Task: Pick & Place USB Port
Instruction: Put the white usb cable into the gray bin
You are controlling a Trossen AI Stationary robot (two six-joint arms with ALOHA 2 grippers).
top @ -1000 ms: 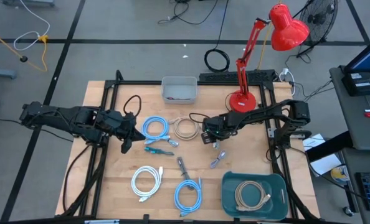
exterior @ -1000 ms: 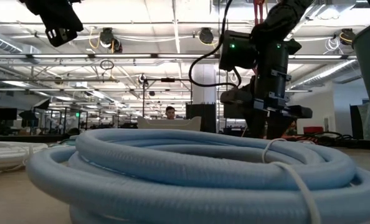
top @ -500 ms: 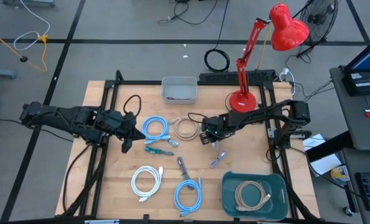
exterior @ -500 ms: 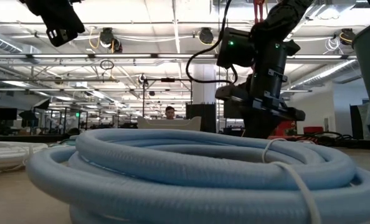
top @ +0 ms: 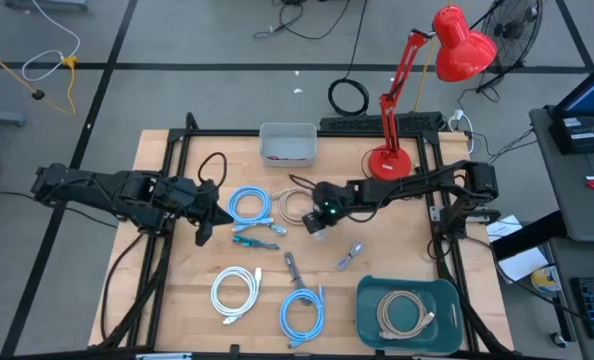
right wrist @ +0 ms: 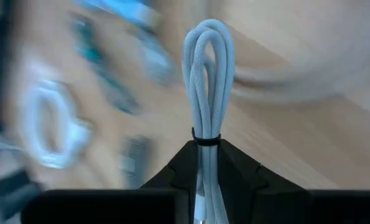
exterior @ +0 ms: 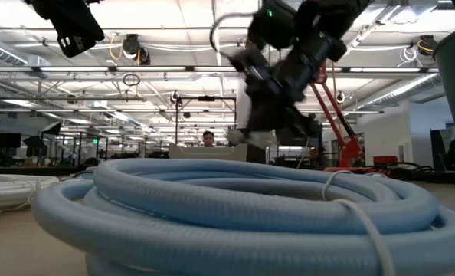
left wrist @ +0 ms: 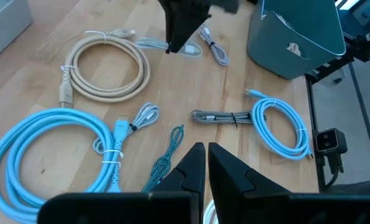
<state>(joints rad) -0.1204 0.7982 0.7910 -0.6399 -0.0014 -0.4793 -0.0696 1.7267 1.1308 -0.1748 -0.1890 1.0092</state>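
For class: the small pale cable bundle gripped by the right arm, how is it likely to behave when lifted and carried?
The pale cable bundle probably holds its shape: a black tie binds its loops, which stand straight out of the right gripper. It looks light and thin. The free loops may still sway.

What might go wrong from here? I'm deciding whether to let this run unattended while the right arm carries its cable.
The right gripper pinches the bundled pale cable only at its tied end, with the long loop standing free, so it could slip or swing out during the move. The teal bin already holds a beige coil, so the loop might catch its rim. The left gripper waits shut.
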